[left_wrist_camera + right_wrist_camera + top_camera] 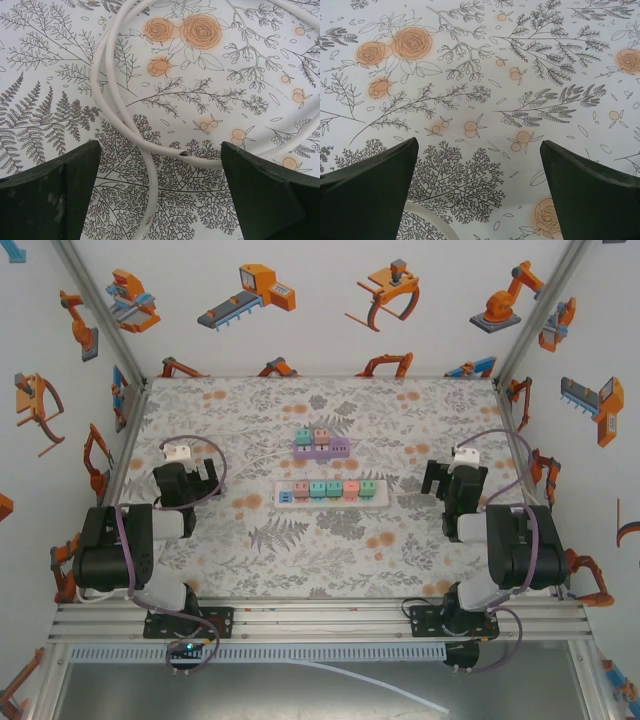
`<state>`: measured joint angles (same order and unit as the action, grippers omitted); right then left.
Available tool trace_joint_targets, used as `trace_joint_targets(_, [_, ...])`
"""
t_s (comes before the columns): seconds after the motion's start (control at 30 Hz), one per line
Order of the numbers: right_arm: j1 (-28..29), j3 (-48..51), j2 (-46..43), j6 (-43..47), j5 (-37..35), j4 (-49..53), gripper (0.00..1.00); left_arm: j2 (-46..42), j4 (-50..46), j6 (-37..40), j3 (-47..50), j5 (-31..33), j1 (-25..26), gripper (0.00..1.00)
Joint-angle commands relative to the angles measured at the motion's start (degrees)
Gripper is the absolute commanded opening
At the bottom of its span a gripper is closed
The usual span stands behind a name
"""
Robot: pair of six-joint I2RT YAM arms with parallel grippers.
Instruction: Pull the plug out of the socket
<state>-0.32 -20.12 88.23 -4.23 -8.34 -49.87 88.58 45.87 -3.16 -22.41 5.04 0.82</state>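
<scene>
A white power strip point(330, 494) lies across the middle of the table with several coloured plugs seated in it: pink point(298, 490), teal, orange and green point(368, 488). Behind it a purple socket block point(322, 449) carries a green plug point(302, 436) and an orange one point(321, 434). My left gripper point(203, 480) hovers left of the strip, open and apart from it. In the left wrist view its fingers point(50, 195) straddle a looped white cable point(107, 100) on the cloth. My right gripper point(436, 480) hangs open right of the strip; between its fingers point(590, 195) is bare cloth.
The table is covered by a floral cloth point(330, 550). Aluminium frame posts and patterned walls close in the left, right and back sides. A curve of white cable point(427, 227) shows at the bottom left of the right wrist view.
</scene>
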Motion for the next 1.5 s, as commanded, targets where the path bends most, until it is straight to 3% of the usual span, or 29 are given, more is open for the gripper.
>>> trace_joint_targets(0.0, [-0.4,-1.4,0.2,0.1,0.3,-1.2,0.99,-0.4,1.3,0.6,-1.1,-0.5,0.3,0.97])
trace_joint_targets(0.8, [-0.4,-1.3,0.0,0.1,0.6,-1.2,0.99,-1.2,1.6,0.9,-0.7,1.2,0.9,0.97])
trace_joint_targets(1.03, [-0.4,1.3,-8.2,0.5,0.9,0.3,0.98,-8.5,0.7,2.9,2.0,6.0,3.9,0.97])
trace_joint_targets(1.17, [-0.4,1.5,-22.0,-3.2,-0.4,12.1,0.97,-17.7,-5.8,4.9,2.3,11.2,8.4,0.97])
trace_joint_targets(1.27, [-0.3,0.6,-31.6,-4.7,3.6,21.0,0.95,-26.7,-15.3,1.9,0.2,14.4,12.0,0.97])
trace_joint_targets(1.37, [-0.1,-0.5,-38.1,-4.5,11.9,25.4,0.95,-34.3,-27.1,-4.5,-3.5,15.3,14.6,0.97])
trace_joint_targets(1.47, [0.7,-2.3,-41.3,-3.2,22.9,27.4,0.95,-39.3,-38.3,-11.2,-8.1,12.1,15.9,0.97])
